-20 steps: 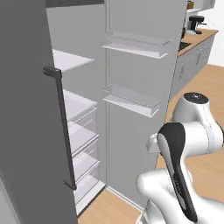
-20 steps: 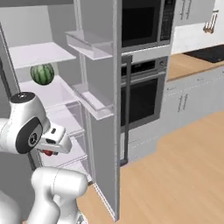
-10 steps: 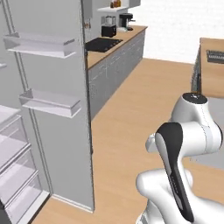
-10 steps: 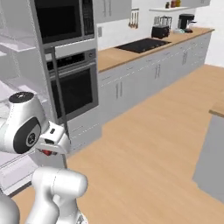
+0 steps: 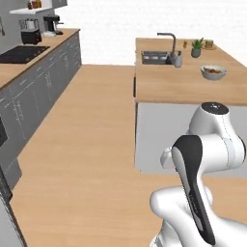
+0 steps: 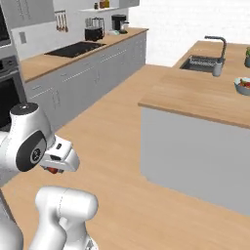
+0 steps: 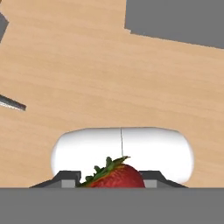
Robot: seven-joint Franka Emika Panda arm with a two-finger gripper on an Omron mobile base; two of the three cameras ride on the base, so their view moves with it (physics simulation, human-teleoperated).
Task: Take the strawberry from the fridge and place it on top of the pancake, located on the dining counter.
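The strawberry (image 7: 117,176), dark red with a green leafy cap, sits between my gripper's (image 7: 113,178) two fingertips at the bottom of the hand view. In the right base view the gripper (image 6: 54,168) hangs low at the left, tucked close to the arm, with a red bit of the strawberry (image 6: 52,170) showing under it. It is shut on the fruit, above bare wooden floor. The light-wood dining counter (image 5: 169,89) on its grey base (image 6: 195,161) stands ahead to the right. The pancake is out of view, and only the edge of the fridge's open door shows at the lower left.
A sink with a tap (image 5: 166,46), a small plant (image 5: 197,47) and a bowl (image 5: 213,72) are on the counter. A grey-drawer wall counter with a cooktop (image 6: 73,49) and appliances (image 5: 41,26) runs along the left. Wooden floor (image 5: 87,144) lies between them.
The whole picture has swung from the open fridge past the oven wall to the floor and the dining counter, so the camera has moved. The strawberry stays in the shut gripper.
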